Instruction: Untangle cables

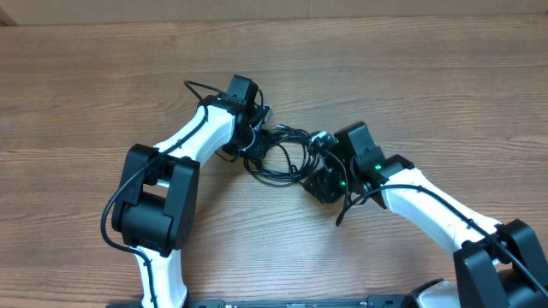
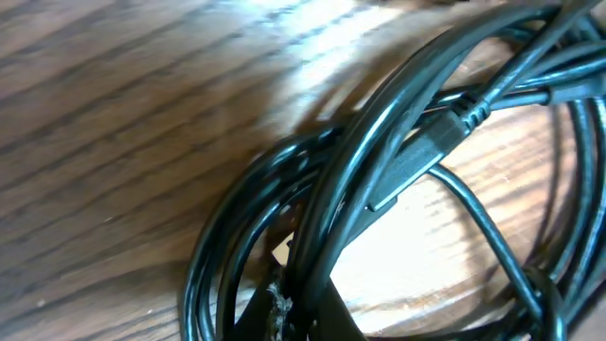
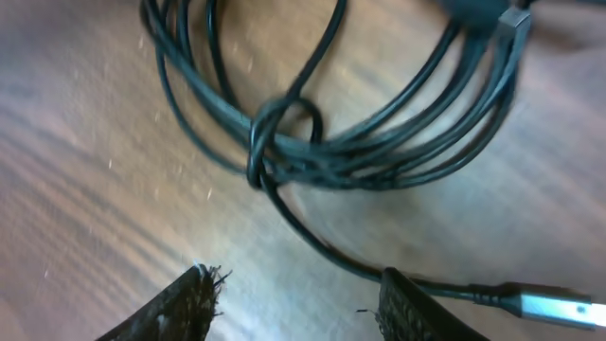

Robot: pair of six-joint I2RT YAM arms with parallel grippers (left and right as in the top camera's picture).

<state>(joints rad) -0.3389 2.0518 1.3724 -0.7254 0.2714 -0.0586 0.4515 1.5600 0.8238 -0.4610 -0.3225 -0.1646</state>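
Observation:
The cables (image 1: 282,152) lie as a tangled bundle of thin black loops in the middle of the table, between the two arms. My left gripper (image 1: 257,128) is at the bundle's left edge. In the left wrist view my left gripper (image 2: 295,301) is shut on strands of the cables (image 2: 360,180), and a black plug (image 2: 417,156) lies across the loops. My right gripper (image 1: 320,168) is at the bundle's right side. In the right wrist view my right gripper (image 3: 298,296) is open over bare wood. The cables (image 3: 379,152) lie beyond it, wrapped by a small loop (image 3: 275,133). A bluish-silver plug tip (image 3: 554,306) lies beside the right finger.
The wooden table (image 1: 103,77) extends on every side of the bundle. The left arm's black base joint (image 1: 150,201) stands at the front left. The right arm's white link (image 1: 428,210) runs off toward the front right. Thicker arm wiring (image 1: 199,90) loops beside the left wrist.

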